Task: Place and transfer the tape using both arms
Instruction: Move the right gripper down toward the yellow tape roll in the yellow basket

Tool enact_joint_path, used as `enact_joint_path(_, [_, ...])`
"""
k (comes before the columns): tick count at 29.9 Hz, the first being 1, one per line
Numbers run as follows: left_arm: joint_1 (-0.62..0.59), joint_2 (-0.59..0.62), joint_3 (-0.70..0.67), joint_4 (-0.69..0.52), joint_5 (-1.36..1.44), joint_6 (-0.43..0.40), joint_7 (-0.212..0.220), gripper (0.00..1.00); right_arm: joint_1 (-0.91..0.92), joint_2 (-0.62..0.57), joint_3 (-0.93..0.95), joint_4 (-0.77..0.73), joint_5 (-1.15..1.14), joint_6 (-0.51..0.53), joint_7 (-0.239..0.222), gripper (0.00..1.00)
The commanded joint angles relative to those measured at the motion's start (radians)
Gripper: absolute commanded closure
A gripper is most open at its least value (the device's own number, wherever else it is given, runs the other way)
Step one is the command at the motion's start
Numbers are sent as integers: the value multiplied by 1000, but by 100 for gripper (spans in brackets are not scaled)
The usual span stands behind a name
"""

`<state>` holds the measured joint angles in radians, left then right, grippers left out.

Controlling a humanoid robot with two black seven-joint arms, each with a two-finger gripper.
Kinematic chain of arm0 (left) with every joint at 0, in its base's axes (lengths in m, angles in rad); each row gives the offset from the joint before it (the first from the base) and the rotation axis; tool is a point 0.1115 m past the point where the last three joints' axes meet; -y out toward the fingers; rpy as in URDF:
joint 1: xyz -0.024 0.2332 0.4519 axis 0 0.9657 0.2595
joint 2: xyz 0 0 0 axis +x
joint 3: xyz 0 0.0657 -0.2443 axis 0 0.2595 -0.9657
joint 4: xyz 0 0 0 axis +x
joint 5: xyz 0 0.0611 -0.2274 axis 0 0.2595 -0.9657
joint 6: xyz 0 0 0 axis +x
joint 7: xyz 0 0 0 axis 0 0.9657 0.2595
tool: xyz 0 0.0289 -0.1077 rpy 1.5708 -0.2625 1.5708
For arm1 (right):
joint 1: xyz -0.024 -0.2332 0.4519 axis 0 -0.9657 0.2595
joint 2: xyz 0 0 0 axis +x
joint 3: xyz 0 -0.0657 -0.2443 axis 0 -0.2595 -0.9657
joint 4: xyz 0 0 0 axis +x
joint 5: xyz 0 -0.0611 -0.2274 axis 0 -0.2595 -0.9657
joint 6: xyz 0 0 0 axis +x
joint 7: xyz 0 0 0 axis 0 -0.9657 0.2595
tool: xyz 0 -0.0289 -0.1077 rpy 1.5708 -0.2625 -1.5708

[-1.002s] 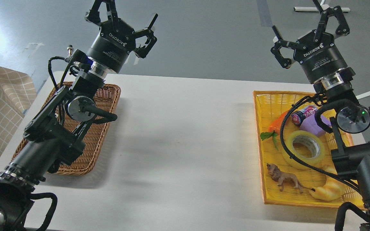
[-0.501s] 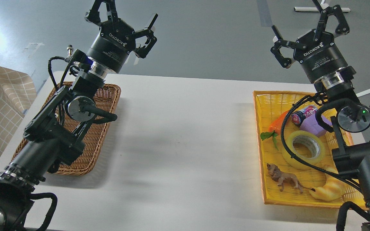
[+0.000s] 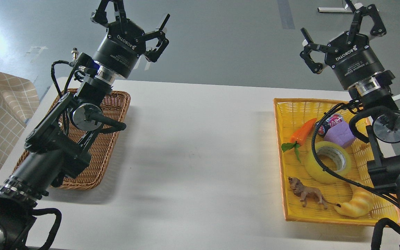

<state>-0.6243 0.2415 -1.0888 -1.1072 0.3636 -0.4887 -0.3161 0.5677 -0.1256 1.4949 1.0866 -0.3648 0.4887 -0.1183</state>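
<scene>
Both my arms are raised above the far edge of the table (image 3: 200, 146), and neither holds anything. My left pincer (image 3: 130, 21) has its fingers spread wide, above the far end of the brown wicker basket (image 3: 111, 139) that sits along the table's left edge. My right pincer (image 3: 342, 38) is likewise spread open, poised over the far right corner, above the yellow basket (image 3: 290, 208) that runs along the right edge.

The tape (image 3: 327, 161) lies flat in the middle of that yellow basket, core facing up, untouched. I judge the task has barely begun: the right arm is the near one for the pick-up, and the brown basket looks like the likely destination, which would explain why each arm waits over its own side.

The roll is crowded. A toy carrot (image 3: 302, 133) and a purple block (image 3: 340, 135) lie just beyond it, a toy lion (image 3: 307, 196) and a croissant toy (image 3: 356, 205) on the near side, and my own black cable (image 3: 316, 158) crosses its rim. I would come down from above, fingers straddling the wall of the roll.

The wide bare middle of the table between the baskets offers free room for the handover.
</scene>
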Motion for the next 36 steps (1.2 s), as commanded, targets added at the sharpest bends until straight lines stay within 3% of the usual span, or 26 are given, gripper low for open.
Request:
enact_joint_path(1, [0,-1,0,1,0,0,0,2,0,-28,-30,-1,-2,0,0,0])
enact_joint_path(20, [0,1,1,1,0,0,0,2,11,-181,-194,-4,-60,0,-9,0])
enact_joint_path(36, [0,1,-2,1,0,0,0,2,95,-307,-349,6,-384,0,-9,0])
